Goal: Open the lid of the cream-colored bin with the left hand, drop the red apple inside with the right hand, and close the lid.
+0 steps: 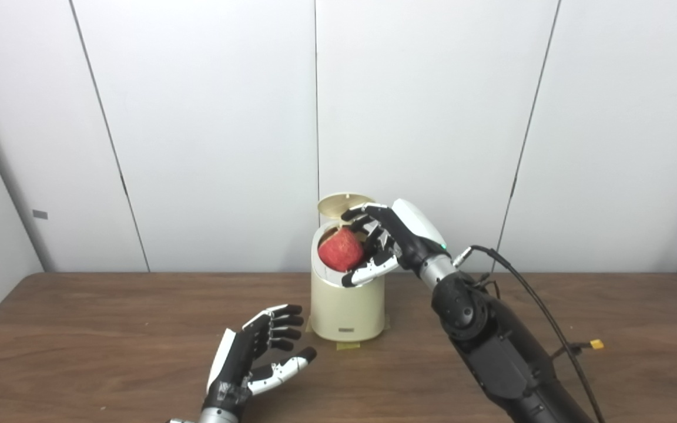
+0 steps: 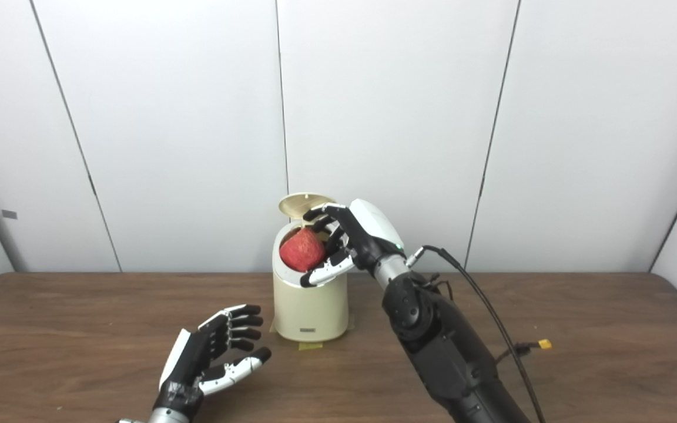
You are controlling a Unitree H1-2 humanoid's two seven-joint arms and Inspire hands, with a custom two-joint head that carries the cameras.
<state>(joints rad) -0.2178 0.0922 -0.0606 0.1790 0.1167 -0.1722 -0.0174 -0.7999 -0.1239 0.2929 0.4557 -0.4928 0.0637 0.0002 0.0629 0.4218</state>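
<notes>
Left eye view: the cream-colored bin [image 1: 347, 305] stands on the brown wooden bench [image 1: 80, 329], toward its far edge and near the middle. Its round lid [image 1: 344, 205] is tipped up and back behind the opening. The red apple [image 1: 340, 249] sits right at the bin's mouth, above the rim, and the right robot hand [image 1: 382, 241] is wrapped around it from the bin's right side: dark fingers [image 1: 357, 212] curl over the top of the apple, just in front of the raised lid, and the black-tipped white thumb [image 1: 368, 271] presses from below, lying across the bin's rim. The left robot hand [image 1: 256, 352] is in front of the bin and to its left, low over the bench, palm turned toward the bin, fingers spread apart and holding nothing; it does not touch the bin. A strip of yellowish tape [image 1: 347, 345] shows at the bin's base.

Right eye view: the same arrangement, with the bin [image 2: 309, 308] open, the apple [image 2: 302, 249] pinched at its mouth by the right robot hand [image 2: 344, 241], and the left robot hand [image 2: 215, 352] empty and spread before the bin. A black cable [image 2: 479, 299] arcs from the right wrist down past the bench, well right of the bin, and out of the bottom of the picture; a small yellow connector [image 2: 545, 343] is on a separate short lead. Behind the bin rise plain white wall panels [image 2: 403, 117] with dark seams.
</notes>
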